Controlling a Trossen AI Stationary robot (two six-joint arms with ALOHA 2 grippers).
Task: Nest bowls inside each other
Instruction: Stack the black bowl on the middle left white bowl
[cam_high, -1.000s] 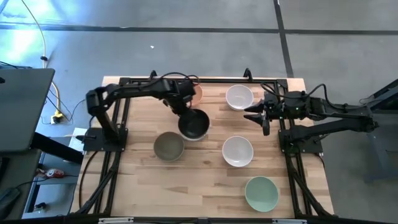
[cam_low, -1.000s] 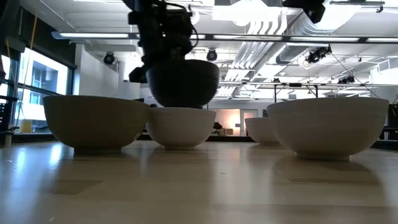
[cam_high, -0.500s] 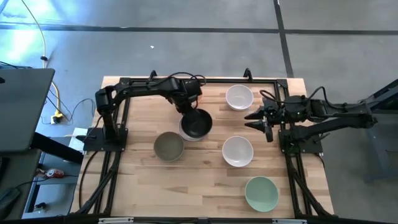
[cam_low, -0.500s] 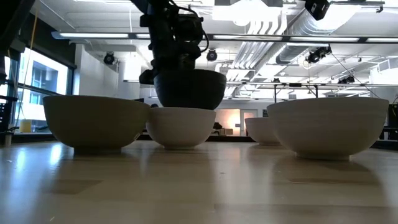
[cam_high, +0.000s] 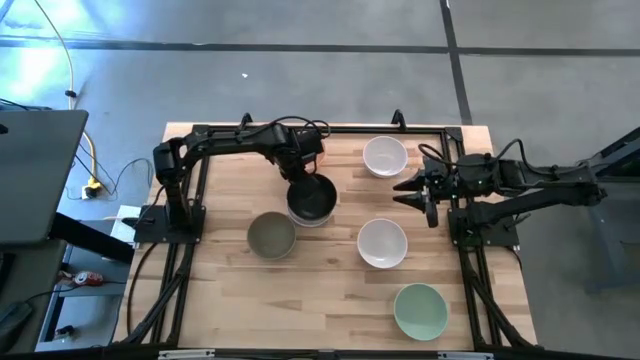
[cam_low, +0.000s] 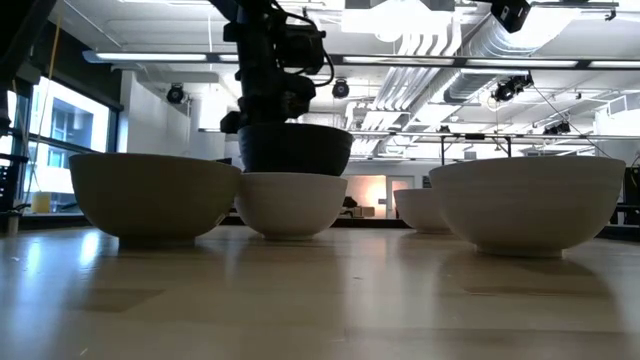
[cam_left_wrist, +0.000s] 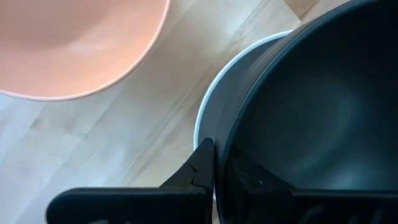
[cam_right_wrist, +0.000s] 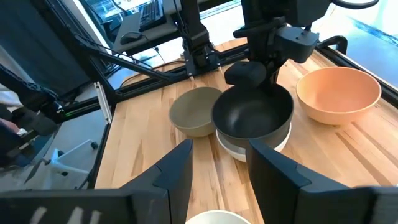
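- Wooden worktop (cam_high: 220, 290) is carrying the bowls, with an arm standing at each side edge.
- Left gripper (cam_high: 299, 172) is reaching to mid-worktop and clenching the rim of the black bowl (cam_high: 312, 198); the left wrist view is showing one finger (cam_left_wrist: 200, 168) outside the dark wall, against the rim.
- Black bowl is sitting down inside a white bowl (cam_low: 290, 203); in the low view its rim is standing above the white one's, and in the right wrist view the white rim (cam_right_wrist: 255, 148) is showing beneath it.
- Right gripper (cam_high: 413, 187) is hovering by the right edge, fingers spread and holding nothing, pointing towards the stacked pair.
- Olive-grey bowl (cam_high: 271, 235) is resting just beside the stacked pair, on the near-left side.
- Peach-orange bowl (cam_right_wrist: 338, 93) is sitting at the far edge behind the left gripper, mostly hidden by the arm in the high view.
- Second white bowl (cam_high: 384, 155) is sitting at the far edge near the right gripper.
- Third white bowl (cam_high: 382, 242) is sitting right of centre, apart from the others.
- Pale green bowl (cam_high: 420, 310) is sitting alone at the near right corner.
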